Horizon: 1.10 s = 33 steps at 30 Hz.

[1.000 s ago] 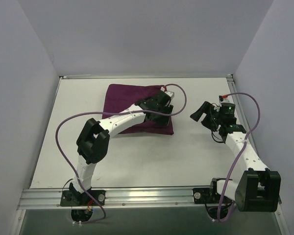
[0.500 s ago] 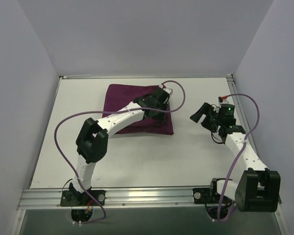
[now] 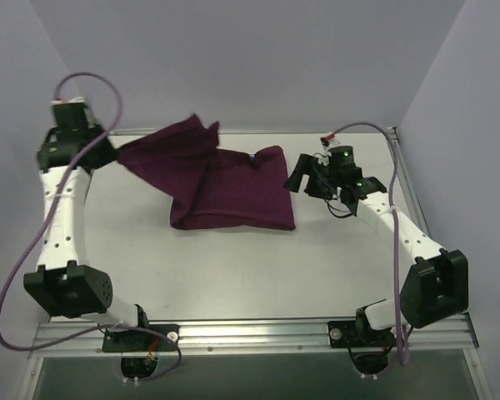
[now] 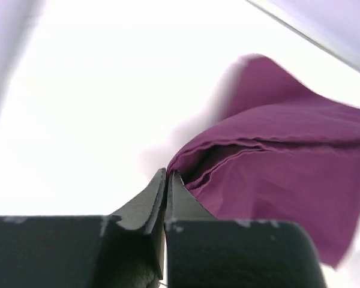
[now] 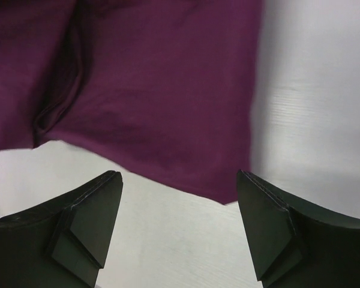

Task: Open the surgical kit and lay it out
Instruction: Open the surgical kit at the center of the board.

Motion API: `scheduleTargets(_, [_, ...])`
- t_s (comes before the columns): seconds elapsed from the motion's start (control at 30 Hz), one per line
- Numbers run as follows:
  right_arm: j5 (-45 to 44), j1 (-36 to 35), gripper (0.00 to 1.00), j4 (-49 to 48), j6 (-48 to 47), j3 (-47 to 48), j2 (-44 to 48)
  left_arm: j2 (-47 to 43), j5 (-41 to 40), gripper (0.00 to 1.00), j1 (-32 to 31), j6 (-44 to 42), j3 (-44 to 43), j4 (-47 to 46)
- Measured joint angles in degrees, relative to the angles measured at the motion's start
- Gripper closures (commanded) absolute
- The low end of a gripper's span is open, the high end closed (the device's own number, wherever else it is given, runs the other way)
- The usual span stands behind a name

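Observation:
The dark purple cloth wrap [image 3: 233, 196] lies on the white table at the back middle. One flap is pulled up and out to the far left. My left gripper [image 3: 112, 154] is raised at the far left and shut on that flap's corner; the left wrist view shows its jaws [image 4: 167, 175] pinched on the cloth [image 4: 276, 168]. My right gripper [image 3: 297, 177] is open and empty, just right of the cloth's right edge, and hovers over the cloth's corner [image 5: 168, 90] in the right wrist view [image 5: 179, 198]. No wire-mesh tray or instruments are in sight.
A metal rail [image 3: 250, 333] runs along the near edge of the table, with both arm bases on it. Pale walls close in the left, back and right sides. Purple cables [image 3: 17, 275] loop off both arms.
My left arm has swung from over the cloth to the far left and up, pulling a flap of the cloth open. My right gripper has moved left and back toward the cloth's right edge.

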State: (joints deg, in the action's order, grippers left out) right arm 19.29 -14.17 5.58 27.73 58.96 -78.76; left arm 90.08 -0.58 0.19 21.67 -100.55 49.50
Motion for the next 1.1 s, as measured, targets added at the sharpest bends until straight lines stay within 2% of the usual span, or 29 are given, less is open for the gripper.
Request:
scheduleTargets(0.03, [-0.83, -2.78, 0.23, 0.85, 0.11, 2.67, -1.33, -2.71, -0.35, 0.95, 5.53, -0.52, 0.52, 2.38])
scheduleTargets(0.07, [-1.79, -5.64, 0.23, 1.99, 0.13, 5.57, -2.73, -4.96, -0.39, 0.79, 11.76, -1.4, 0.74, 4.9])
scheduleTargets(0.13, [-3.3, -11.45, 0.22, 3.54, 0.15, 11.04, -5.49, -8.52, -2.36, 0.32, 21.51, -3.32, 0.98, 9.16])
scheduleTargets(0.2, [-4.2, -16.87, 0.21, 4.7, 0.0, 16.04, -8.22, -11.39, -5.25, 0.03, 25.27, -3.39, 1.75, 12.39])
scheduleTargets(0.3, [-6.01, -24.35, 0.19, 7.54, -0.96, 24.26, -13.66, -15.52, -5.33, 0.06, 24.52, -1.57, 7.13, 12.66])
scheduleTargets(0.4, [-6.78, -28.37, 0.16, 9.46, -2.49, 30.03, -19.04, -17.09, -2.95, 0.06, 23.21, 0.83, 13.97, 11.08])
scheduleTargets(0.67, [-9.05, -30.03, 0.22, 13.97, -5.11, 44.76, -34.93, -10.64, -0.74, 0.06, 12.39, 4.07, 18.84, 5.11])
scheduleTargets(0.9, [-9.42, -33.05, 0.26, 15.43, -4.17, 56.41, -47.08, -11.04, 3.93, 0.05, 11.85, 6.43, 30.51, 0.79])
scheduleTargets(1.1, [-9.73, -34.95, 0.27, 16.63, -1.81, 66.18, -55.93, -11.1, 6.05, 0.05, 11.5, 6.16, 31.76, -0.04])
